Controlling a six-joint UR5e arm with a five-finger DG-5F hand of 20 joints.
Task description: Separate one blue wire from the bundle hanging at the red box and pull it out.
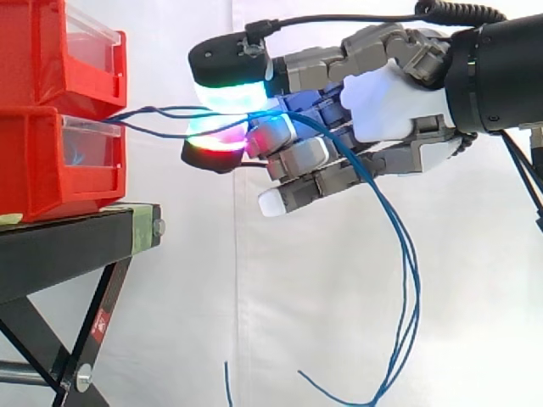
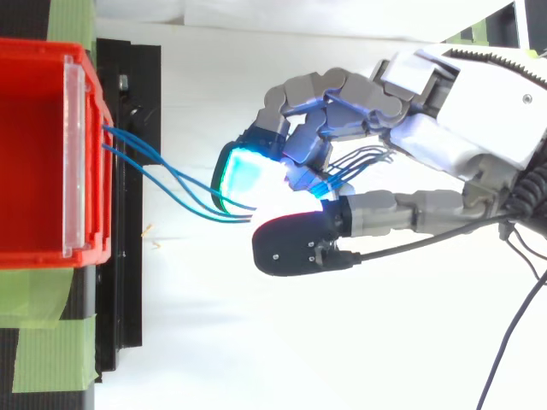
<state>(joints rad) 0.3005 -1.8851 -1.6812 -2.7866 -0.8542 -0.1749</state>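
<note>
Robot hand (image 1: pixel 390 102) of mine is at the right and it is grasping the blue wires (image 2: pixel 171 179). Two glowing fingertips (image 1: pixel 227 91) pinch them, one pad above and one below. At the left, two red boxes (image 1: pixel 51 161) stand stacked at the right edge of the black surface (image 1: pixel 68 229). The wires leave the front of the boxes near the seam between them and run almost level to my fingertips. They pass through the hand and hang down below it in long loops.
</note>
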